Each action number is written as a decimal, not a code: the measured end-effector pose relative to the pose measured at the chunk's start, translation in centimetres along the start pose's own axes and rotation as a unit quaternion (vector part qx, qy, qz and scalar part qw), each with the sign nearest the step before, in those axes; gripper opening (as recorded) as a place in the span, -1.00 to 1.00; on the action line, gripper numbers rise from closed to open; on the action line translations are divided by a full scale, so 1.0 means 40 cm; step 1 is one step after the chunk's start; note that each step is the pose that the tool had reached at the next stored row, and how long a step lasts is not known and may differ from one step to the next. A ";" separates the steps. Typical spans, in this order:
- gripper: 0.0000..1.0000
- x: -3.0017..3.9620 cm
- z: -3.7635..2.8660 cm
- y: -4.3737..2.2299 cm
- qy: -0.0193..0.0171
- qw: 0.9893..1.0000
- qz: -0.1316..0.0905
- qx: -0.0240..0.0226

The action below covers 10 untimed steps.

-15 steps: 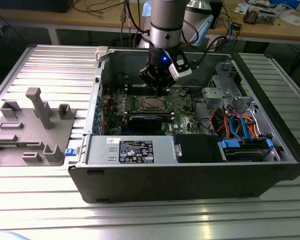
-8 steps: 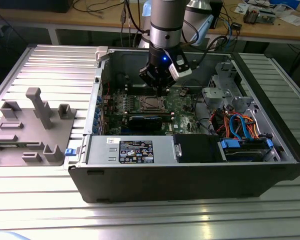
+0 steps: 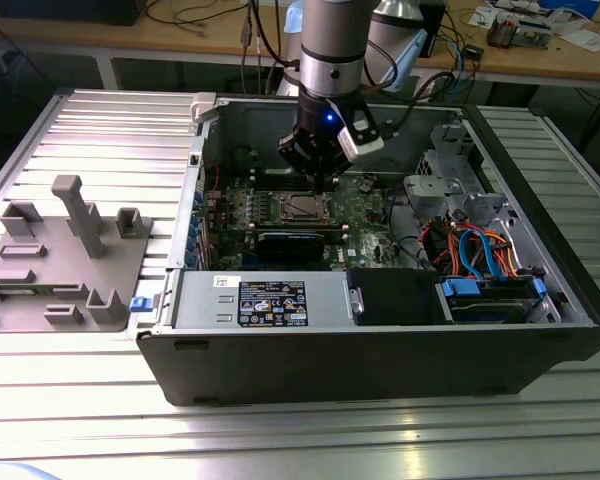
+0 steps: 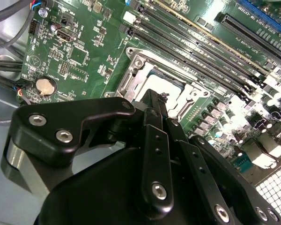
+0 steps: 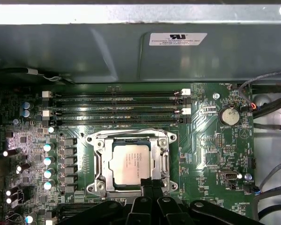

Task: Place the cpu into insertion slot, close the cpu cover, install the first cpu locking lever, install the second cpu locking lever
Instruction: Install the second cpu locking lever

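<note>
In the first wrist view the cpu point(image 5: 130, 163), a silver-grey square chip, lies flat in the insertion slot point(image 5: 171, 139) of the green motherboard point(image 5: 210, 154). The cpu cover point(image 5: 99, 164), a thin metal frame, lies down around the chip. My gripper point(image 5: 148, 181) is shut, its black fingers pressed together with the tips at the slot's edge, just beside the chip. The second wrist view has the gripper point(image 4: 154, 97) over the cover point(image 4: 131, 86), hiding part of the cpu point(image 4: 165, 78). In the exterior view the gripper point(image 3: 325, 183) hangs inside the open computer case, right above the slot point(image 3: 300, 207). I can make out the locking levers in the first wrist view.
Long memory slots point(image 5: 117, 110) run beside the socket, with the case's grey wall point(image 5: 131, 51) behind them. A coin battery point(image 5: 229, 116) and cables point(image 5: 271, 105) sit off to one side. A grey fixture point(image 3: 65, 250) stands at the exterior view's left, outside the case point(image 3: 380, 360).
</note>
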State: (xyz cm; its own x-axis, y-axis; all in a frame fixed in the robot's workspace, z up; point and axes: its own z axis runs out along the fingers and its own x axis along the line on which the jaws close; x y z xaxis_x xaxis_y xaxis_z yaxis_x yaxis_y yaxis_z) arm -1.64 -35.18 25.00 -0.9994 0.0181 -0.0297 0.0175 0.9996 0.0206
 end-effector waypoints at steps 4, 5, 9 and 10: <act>-0.79 0.000 0.000 -0.021 0.000 1.000 0.000 0.000; -0.79 0.000 0.000 -0.024 0.000 1.000 0.000 0.000; -0.79 0.000 0.000 -0.032 0.001 1.000 -0.021 -0.001; -0.79 0.000 0.000 -0.032 0.003 0.999 -0.034 -0.001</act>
State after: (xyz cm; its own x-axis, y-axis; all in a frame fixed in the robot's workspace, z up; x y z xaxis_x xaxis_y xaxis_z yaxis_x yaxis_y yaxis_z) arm -1.65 -36.45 24.96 -0.9984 -0.0508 -0.0260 -0.0513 0.9985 0.0209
